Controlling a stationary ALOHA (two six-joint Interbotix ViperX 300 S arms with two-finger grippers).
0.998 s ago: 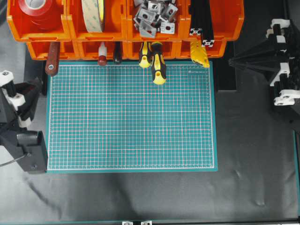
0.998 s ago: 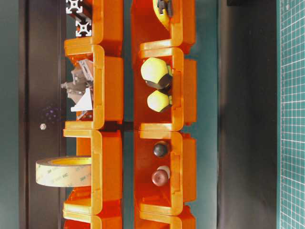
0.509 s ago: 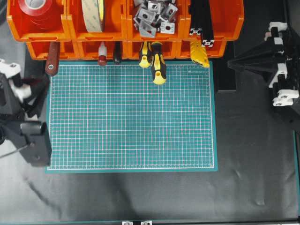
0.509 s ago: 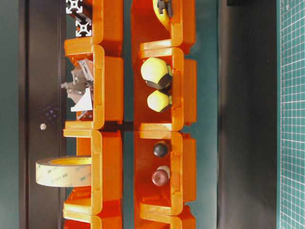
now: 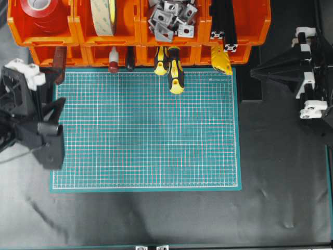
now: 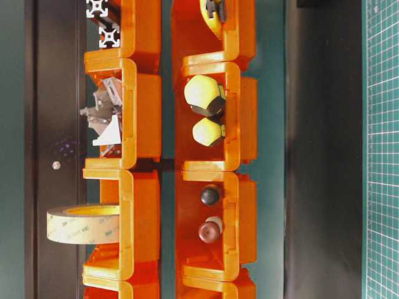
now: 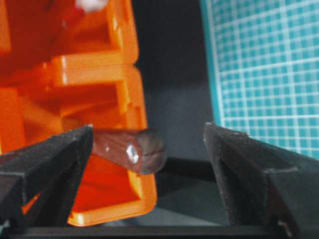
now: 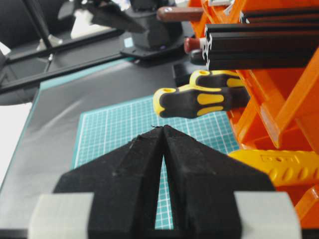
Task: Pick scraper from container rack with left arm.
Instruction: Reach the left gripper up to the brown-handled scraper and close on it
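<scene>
The scraper (image 5: 60,58) lies in the lower left bin of the orange container rack (image 5: 140,36), its reddish-brown handle sticking out over the rim. My left gripper (image 5: 58,87) is open wide at the mat's top left corner. In the left wrist view the scraper (image 7: 124,149) shows its rounded handle end between the jaws of the left gripper (image 7: 148,130), close to the left finger (image 7: 55,159) and far from the other; the blade is hidden in the container rack (image 7: 99,89). My right gripper (image 5: 253,71) is shut and holds nothing, tips together (image 8: 162,128).
A green cutting mat (image 5: 145,130) covers the table's middle. Two yellow-and-black screwdrivers (image 5: 171,67) stick out of a lower bin. A red-knobbed tool (image 5: 113,66) and a yellow tool (image 5: 221,60) sit in neighbouring bins. Upper bins hold tape rolls (image 5: 104,15), metal brackets (image 5: 169,18) and black extrusions (image 8: 259,45).
My left gripper has moved up toward the rack and gone from shut to wide open, its jaws now either side of the scraper's handle end. The right arm shifted only slightly.
</scene>
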